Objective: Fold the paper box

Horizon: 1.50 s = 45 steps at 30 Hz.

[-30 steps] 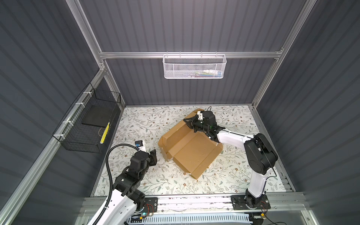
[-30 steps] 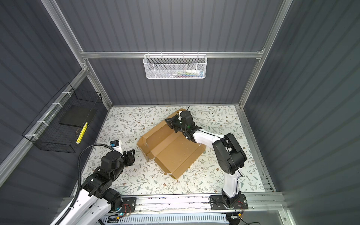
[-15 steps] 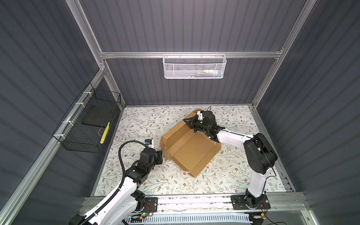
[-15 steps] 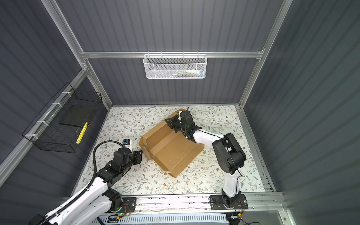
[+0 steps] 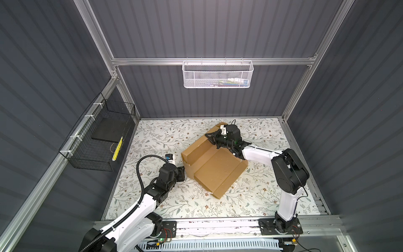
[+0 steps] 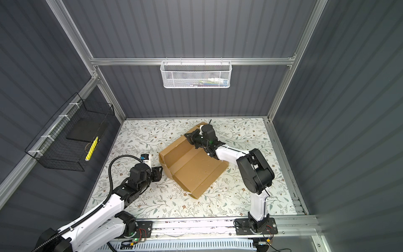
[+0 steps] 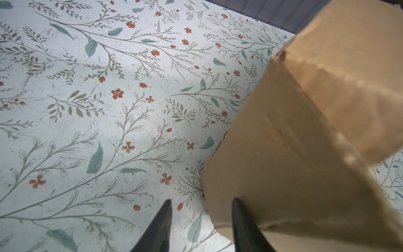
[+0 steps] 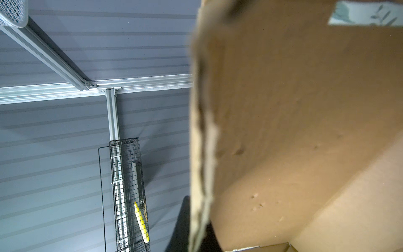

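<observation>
Reaching forward from the front-left corner of the floral mat (image 5: 152,135), the left arm has brought the left gripper (image 5: 182,170) right up to the near-left corner of the paper box (image 5: 216,168), which has itself barely shifted. Its jaws stand partly apart. In the left wrist view, one of the fingers (image 7: 242,220) lies in front of the brown wall at that corner and the other sits over bare mat. I can't tell whether the cardboard is actually touched.

The box sits about mid-mat in both top views, turned on a diagonal and half formed. A side wall stands up along its left edge, the base panel lies flat, and a front flap stretches towards the rail.

At the far corner the right gripper (image 5: 211,139) is pinched tight on a raised rear flap, and the right wrist view shows the flap's ragged edge running straight into the jaws.

On the left wall hangs a black wire basket (image 5: 98,139). A white mesh basket (image 5: 218,75) hangs from the back rail.
</observation>
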Each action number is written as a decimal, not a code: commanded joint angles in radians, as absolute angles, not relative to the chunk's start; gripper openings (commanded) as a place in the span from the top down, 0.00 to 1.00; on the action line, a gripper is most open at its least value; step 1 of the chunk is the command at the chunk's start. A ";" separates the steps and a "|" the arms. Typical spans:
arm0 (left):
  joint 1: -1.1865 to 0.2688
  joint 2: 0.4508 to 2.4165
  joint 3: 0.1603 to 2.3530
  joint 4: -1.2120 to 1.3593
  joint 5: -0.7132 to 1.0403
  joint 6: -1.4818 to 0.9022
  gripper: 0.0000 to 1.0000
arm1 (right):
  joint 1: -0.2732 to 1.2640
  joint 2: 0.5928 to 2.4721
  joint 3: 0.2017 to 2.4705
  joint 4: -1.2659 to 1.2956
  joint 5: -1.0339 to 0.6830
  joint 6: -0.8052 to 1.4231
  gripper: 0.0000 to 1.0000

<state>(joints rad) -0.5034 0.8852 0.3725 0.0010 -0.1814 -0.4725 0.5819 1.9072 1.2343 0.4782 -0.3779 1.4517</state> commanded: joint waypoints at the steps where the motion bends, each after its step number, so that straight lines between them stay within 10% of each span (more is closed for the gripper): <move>1: -0.508 0.862 0.371 0.018 -0.169 -0.467 0.52 | 0.589 1.934 1.268 0.494 -0.387 1.449 0.98; 45: -0.508 0.816 0.331 0.038 -0.177 -0.421 0.39 | 0.603 2.016 1.439 0.291 -0.348 1.446 0.99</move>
<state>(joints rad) -0.5034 0.8120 0.3382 0.0097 -0.1589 -0.4526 0.5953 1.9877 1.4109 0.3122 -0.3515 1.4502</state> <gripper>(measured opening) 0.605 0.057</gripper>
